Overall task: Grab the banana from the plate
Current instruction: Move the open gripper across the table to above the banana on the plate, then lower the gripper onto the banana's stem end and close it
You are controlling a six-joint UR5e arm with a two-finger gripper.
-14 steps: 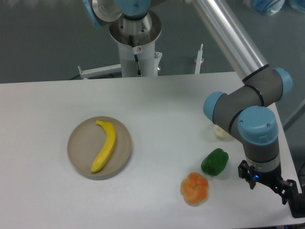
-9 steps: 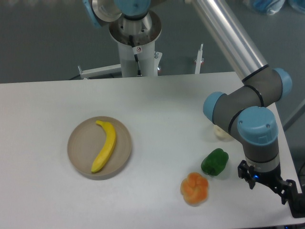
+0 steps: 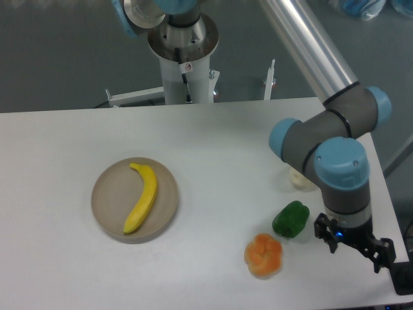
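The yellow banana [image 3: 143, 197] lies curved across the round beige plate [image 3: 106, 205] on the left part of the white table. My gripper [image 3: 400, 278] is at the table's front right corner, far to the right of the plate. All of it shows inside the frame below the grey and blue wrist. Its fingers are in full view and open. Nothing shows in its grasp.
An orange fruit [image 3: 264, 255] and a green pepper [image 3: 291, 219] lie on the table between the plate and the wrist. A small pale object [image 3: 298, 179] sits partly hidden behind the arm's elbow. The robot's base column [image 3: 184, 61] stands behind the table's far edge.
The wrist and forearm have shifted slightly left and the black gripper has moved a little left. The banana, plate and other items have not moved.
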